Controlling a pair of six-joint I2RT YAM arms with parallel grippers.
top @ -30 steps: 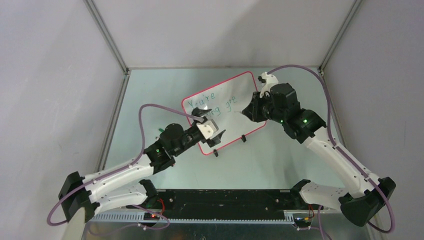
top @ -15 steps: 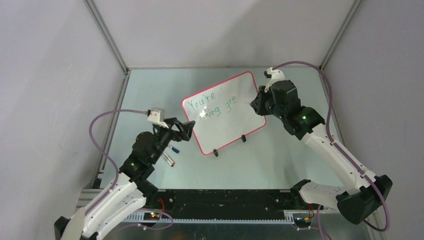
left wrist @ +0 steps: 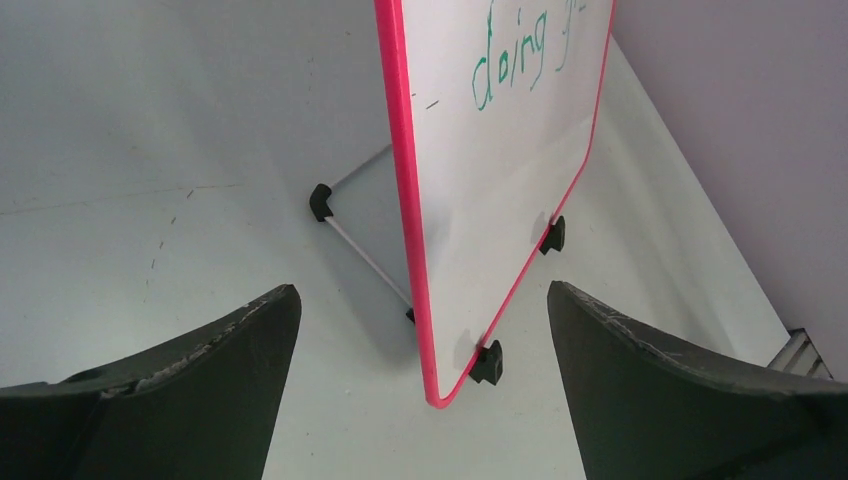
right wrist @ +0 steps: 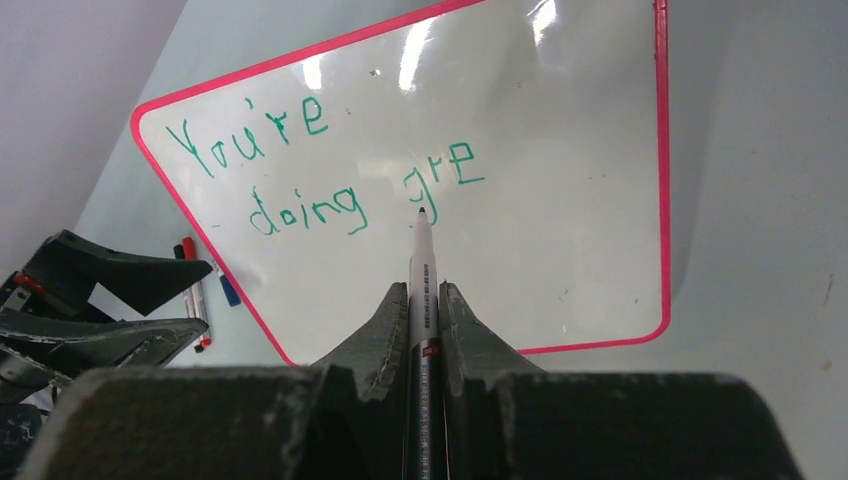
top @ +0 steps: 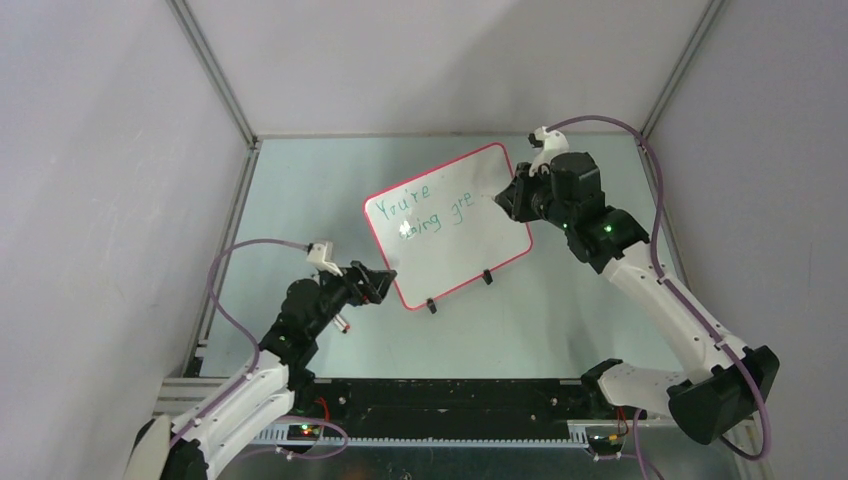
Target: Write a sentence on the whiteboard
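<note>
- Clamping a marker [right wrist: 421,262] by its barrel, the right gripper [right wrist: 422,300] holds the tip just under the green "gre".
- Spread wide and empty, the left gripper [top: 378,283] faces the board's lower left edge.
- Propped at a tilt mid-table [top: 560,300] on black feet [left wrist: 487,362], the whiteboard [right wrist: 560,250] reads "You're doing gre".

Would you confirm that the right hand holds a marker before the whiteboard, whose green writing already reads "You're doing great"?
Not quite: the right hand holds the marker before the whiteboard, but the right wrist view shows the green writing reaching only "You're doing gre".
</note>
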